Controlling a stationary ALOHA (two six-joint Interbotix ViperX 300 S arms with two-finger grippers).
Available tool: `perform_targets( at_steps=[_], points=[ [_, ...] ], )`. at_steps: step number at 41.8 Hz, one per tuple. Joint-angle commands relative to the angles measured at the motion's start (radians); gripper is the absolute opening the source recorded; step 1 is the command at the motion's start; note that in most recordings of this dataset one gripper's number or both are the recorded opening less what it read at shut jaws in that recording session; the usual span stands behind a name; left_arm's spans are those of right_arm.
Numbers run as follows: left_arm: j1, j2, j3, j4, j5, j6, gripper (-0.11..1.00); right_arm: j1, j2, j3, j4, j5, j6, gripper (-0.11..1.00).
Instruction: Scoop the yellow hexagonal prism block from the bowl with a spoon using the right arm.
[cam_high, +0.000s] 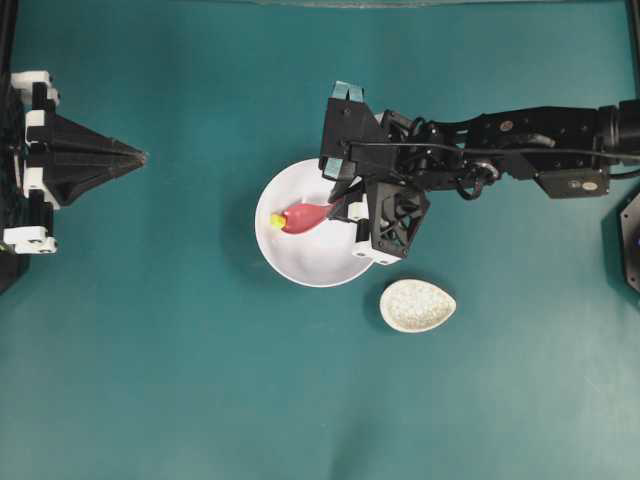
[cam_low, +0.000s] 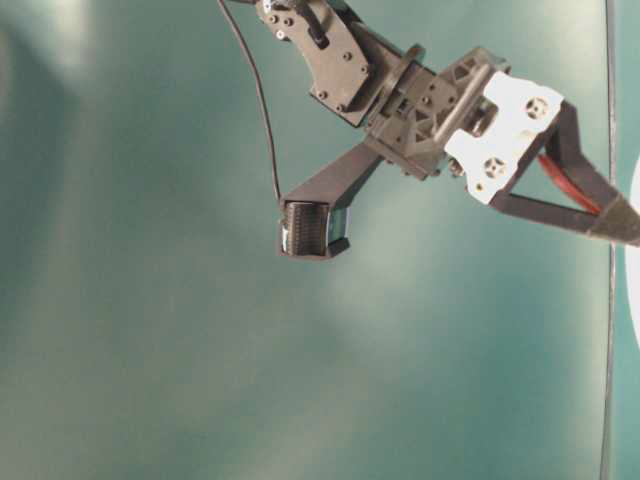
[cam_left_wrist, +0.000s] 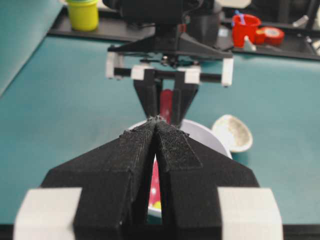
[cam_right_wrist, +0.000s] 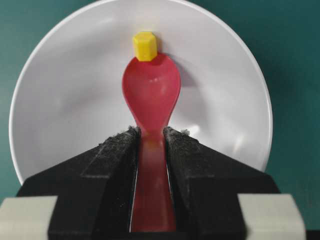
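Right gripper pinching spoon handle; scoop tip touching block in bowl, to get under it. Left gripper pressed together, idle.

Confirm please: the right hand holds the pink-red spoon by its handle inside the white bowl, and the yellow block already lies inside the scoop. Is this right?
Not fully. The right hand does hold the spoon by its handle inside the white bowl, but the yellow block is not in the scoop: it sits at the spoon's tip, on the bowl's surface. The right wrist view shows this.
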Motion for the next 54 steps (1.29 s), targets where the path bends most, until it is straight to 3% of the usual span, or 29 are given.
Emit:
perform_targets(
  at_steps=[1, 31, 43, 54],
  points=[
    [0.003, 0.003, -0.026, -0.002, -0.011, 0.0, 0.0, 0.005, -0.02, -0.023, -0.002, -0.012, -0.002, 0.25],
    [0.003, 0.003, -0.026, -0.002, -0.009, 0.0, 0.0, 0.025, -0.074, 0.025, 0.002, -0.054, 0.008, 0.25],
    [0.003, 0.003, -0.026, -0.002, -0.009, 0.0, 0.0, 0.029, -0.141, 0.121, 0.011, -0.204, 0.011, 0.25],
    [0.003, 0.003, -0.026, -0.002, -0.009, 0.0, 0.0, 0.064, -0.252, 0.258, 0.005, -0.483, 0.008, 0.25]
  ],
)
